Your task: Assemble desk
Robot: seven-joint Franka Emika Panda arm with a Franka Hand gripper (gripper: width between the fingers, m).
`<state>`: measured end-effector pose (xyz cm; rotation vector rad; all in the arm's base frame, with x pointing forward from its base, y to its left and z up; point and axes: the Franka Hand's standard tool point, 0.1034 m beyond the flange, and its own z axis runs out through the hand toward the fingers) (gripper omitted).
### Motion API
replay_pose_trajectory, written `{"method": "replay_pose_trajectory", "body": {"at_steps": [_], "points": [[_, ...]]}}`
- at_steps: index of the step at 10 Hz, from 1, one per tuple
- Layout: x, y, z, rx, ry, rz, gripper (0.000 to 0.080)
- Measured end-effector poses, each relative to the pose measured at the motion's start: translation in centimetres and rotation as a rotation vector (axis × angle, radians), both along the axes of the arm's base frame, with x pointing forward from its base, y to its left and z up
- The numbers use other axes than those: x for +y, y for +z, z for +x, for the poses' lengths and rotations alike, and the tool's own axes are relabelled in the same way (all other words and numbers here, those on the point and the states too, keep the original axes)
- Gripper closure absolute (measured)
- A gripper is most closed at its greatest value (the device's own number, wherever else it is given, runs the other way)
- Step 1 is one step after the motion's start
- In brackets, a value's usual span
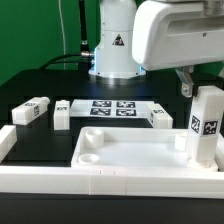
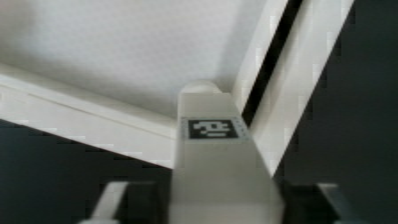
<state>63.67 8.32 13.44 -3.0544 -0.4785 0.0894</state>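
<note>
The white tabletop (image 1: 130,150) lies tray-side up at the front of the table. My gripper (image 1: 200,93) is shut on a white block leg (image 1: 207,125) and holds it upright over the tabletop's corner at the exterior view's right. In the wrist view the leg (image 2: 214,150) runs between my fingers (image 2: 118,200), tag showing, above the tabletop's raised rim (image 2: 290,70). Whether the leg's lower end touches the tabletop is hidden. Three more legs lie behind: two (image 1: 34,110) (image 1: 63,113) at the exterior view's left, one (image 1: 160,117) at its right.
The marker board (image 1: 112,108) lies flat behind the tabletop, in front of the arm's base (image 1: 113,55). A long white border rail (image 1: 16,143) runs along the exterior view's left and the front edge. The table surface is black.
</note>
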Motion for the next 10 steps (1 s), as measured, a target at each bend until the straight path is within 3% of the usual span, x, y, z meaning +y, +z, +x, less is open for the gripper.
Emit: {"method": "replay_pose_trajectory", "body": {"at_steps": [4, 7, 10], "points": [[0.05, 0.00, -0.01, 0.001, -0.027, -0.001, 0.0513], [0.32, -0.01, -0.05, 0.012, -0.240, -0.003, 0.0512], [0.28, -0.14, -0.36, -0.010, -0.618, 0.042, 0.0511]]}}
